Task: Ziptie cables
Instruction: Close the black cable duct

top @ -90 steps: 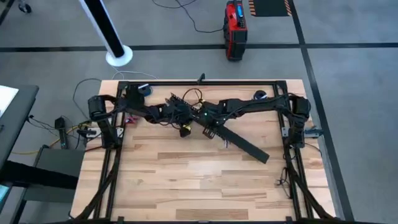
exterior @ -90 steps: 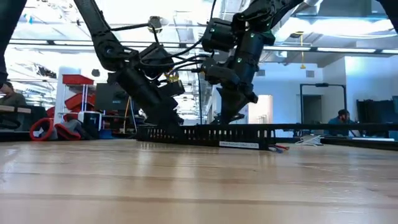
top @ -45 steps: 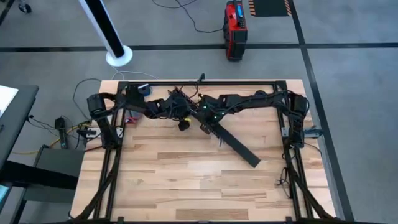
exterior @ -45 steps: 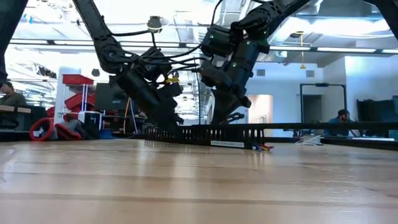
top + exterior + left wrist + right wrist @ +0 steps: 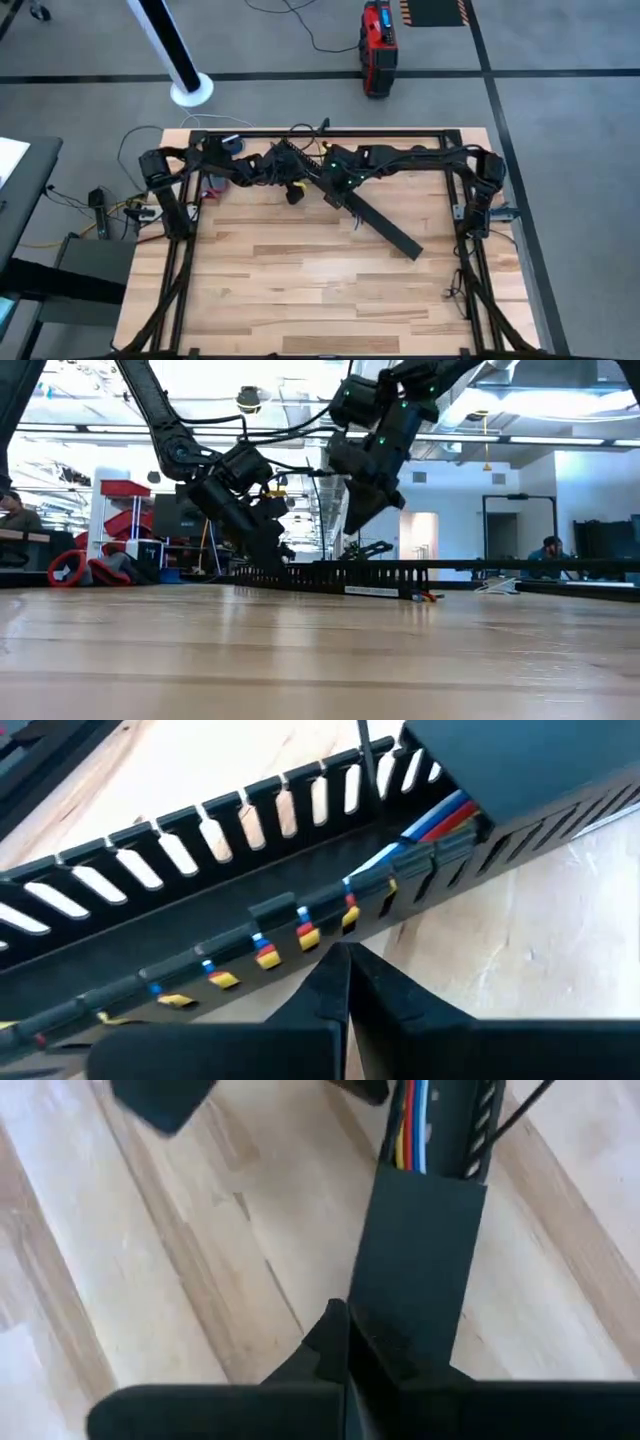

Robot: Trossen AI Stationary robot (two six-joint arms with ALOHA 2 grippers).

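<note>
A long black comb-slotted channel (image 5: 340,575) lies slantwise on the table's far half. The cables (image 5: 300,925), white, blue, red and yellow, lie along its inside. A flat black strip (image 5: 385,225) covers the channel's near-right stretch, and the cables (image 5: 410,1120) run out from under it. My left gripper (image 5: 342,955) is shut and low at the channel's uncovered far-left stretch (image 5: 275,555). My right gripper (image 5: 350,520) is shut and hangs above the channel, over the strip's end (image 5: 345,1315). My left gripper comes slanting down from the table's left. Its shut fingertips stand at the channel's slotted side wall (image 5: 330,935); I cannot tell whether they touch it.
Black frame rails (image 5: 320,132) run along the table's far, left and right edges. Bare wood (image 5: 300,290) fills the near half. Loose dark leads hang around both arms near the far rail. A person (image 5: 548,548) sits in the room behind.
My right gripper has gone toward the table's far edge and a little left, and has risen off the channel. The channel, with its strip and cables, has slid toward the far left and turned slightly. My left gripper has shifted toward the far edge, staying low.
</note>
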